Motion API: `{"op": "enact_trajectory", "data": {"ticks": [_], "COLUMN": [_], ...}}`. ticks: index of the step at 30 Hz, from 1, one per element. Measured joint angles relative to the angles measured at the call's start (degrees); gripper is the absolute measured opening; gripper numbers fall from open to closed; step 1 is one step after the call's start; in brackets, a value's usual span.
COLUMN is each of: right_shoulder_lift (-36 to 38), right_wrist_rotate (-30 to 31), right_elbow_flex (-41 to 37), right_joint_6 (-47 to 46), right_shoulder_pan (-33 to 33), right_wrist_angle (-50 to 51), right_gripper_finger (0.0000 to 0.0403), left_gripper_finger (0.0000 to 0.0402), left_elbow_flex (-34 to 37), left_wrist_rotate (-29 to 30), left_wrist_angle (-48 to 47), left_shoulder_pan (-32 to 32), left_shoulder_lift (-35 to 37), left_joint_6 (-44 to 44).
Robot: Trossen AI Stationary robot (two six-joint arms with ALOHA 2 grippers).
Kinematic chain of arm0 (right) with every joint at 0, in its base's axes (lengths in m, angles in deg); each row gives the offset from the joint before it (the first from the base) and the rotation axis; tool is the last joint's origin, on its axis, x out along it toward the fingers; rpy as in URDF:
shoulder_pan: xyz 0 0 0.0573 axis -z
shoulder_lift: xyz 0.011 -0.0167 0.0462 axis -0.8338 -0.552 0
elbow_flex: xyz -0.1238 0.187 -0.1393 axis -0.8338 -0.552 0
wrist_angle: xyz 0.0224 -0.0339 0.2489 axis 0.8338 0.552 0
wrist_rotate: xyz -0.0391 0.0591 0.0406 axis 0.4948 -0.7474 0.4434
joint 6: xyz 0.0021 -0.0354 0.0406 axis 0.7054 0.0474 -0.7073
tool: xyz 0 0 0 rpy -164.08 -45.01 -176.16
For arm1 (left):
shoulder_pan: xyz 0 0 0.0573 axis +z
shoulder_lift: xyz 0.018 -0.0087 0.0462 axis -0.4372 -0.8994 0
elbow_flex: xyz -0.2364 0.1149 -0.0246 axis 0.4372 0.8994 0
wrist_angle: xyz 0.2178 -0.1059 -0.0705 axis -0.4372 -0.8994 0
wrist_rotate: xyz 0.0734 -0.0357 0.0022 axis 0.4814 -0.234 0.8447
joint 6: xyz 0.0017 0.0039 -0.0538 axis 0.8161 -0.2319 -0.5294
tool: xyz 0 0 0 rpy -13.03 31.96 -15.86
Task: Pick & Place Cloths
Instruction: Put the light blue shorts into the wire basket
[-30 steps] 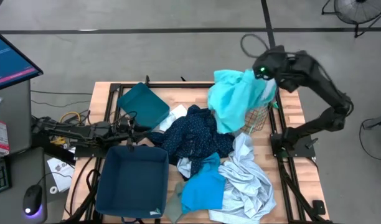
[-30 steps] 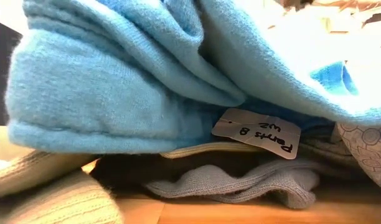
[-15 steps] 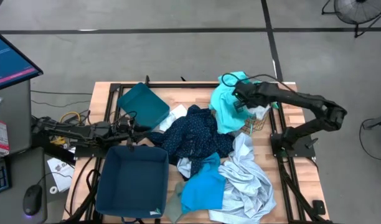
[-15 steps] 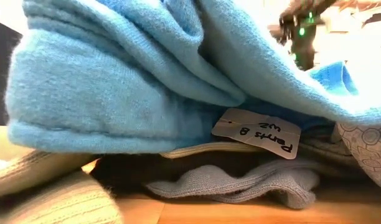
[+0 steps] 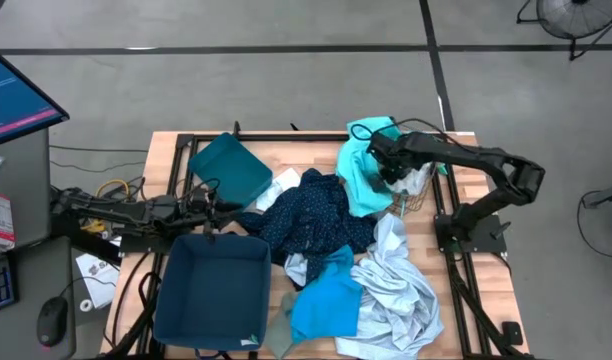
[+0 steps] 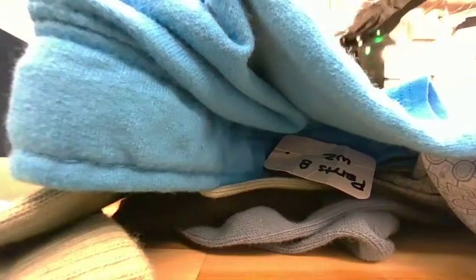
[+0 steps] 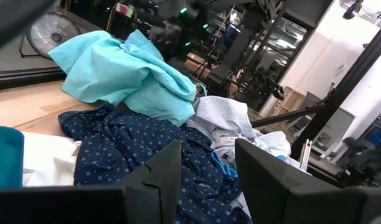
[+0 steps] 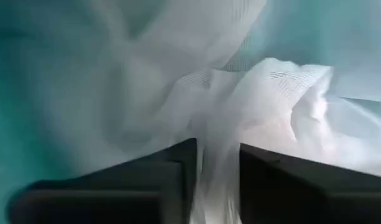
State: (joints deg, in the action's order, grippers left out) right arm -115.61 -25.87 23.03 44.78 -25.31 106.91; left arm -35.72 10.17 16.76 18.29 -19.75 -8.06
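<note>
High view: the right end effector (image 5: 386,165) has moved from its raised position over the right part of the surface (image 5: 306,152) down and inward, and now sits low over the wire-mesh basket (image 5: 416,192). The turquoise-and-white cloth (image 5: 361,170), which hung spread from it a second ago, has collapsed into a heap draped over the basket rim and the navy dotted cloth (image 5: 311,225). Right wrist view: white and turquoise fabric passes through the narrow gap between the fingers (image 8: 178,165), which have begun to part, so the grip is being let go. Judgement: this is the placement step for this garment; release is under way, not complete. The pale grey-blue cloth (image 5: 401,285) and bright blue cloth (image 5: 326,300) remain on the surface. The left end effector (image 7: 203,180) waits partly spread and empty at the left edge, beside the dark-blue bin (image 5: 211,290).
</note>
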Motion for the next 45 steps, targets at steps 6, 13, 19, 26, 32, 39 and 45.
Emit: {"op": "enact_trajectory", "data": {"ticks": [6, 13, 19, 26, 32, 39, 45], "right_shoulder_lift": [4.7, 8.3, 3.8, -3.8, -6.7, -5.6, -0.6], "right_wrist_rotate": [2.7, 2.9, 3.0, 3.1, 3.1, 2.9, 8.8], "right_elbow_flex": [6.6, 12.1, 13.3, 13.1, 13.1, 13.1, 13.2], "right_joint_6": [1.3, 0.3, -2.2, -4.7, -4.8, -2.1, -8.1], "right_shoulder_pan": [-3.2, -5.1, -3.0, -0.4, -1.4, -2.9, -3.1], "right_wrist_angle": [8.2, -1.7, -9.3, -1.4, -0.7, 2.7, 13.1], "right_gripper_finger": [0.0193, 0.0326, 0.0365, 0.0357, 0.0315, 0.0037, 0.0004], "left_gripper_finger": [0.0140, 0.0159, 0.0166, 0.0166, 0.0165, 0.0159, 0.0159], "left_elbow_flex": [0.0, 0.0, 0.0, 0.0, 0.0, 0.0, 0.0], "left_wrist_rotate": [1.5, 1.7, 1.7, 1.7, 1.7, 1.7, 1.7], "left_wrist_angle": [0.1, 0.2, 0.2, 0.3, 0.3, 0.3, 0.3], "left_shoulder_pan": [0.0, 0.0, 0.0, 0.0, 0.0, 0.0, 0.0], "left_shoulder_lift": [0.0, 0.0, 0.0, 0.0, 0.0, 0.0, 0.0], "left_joint_6": [0.0, 0.0, -1.1, -2.9, -3.0, -2.9, -2.9]}}
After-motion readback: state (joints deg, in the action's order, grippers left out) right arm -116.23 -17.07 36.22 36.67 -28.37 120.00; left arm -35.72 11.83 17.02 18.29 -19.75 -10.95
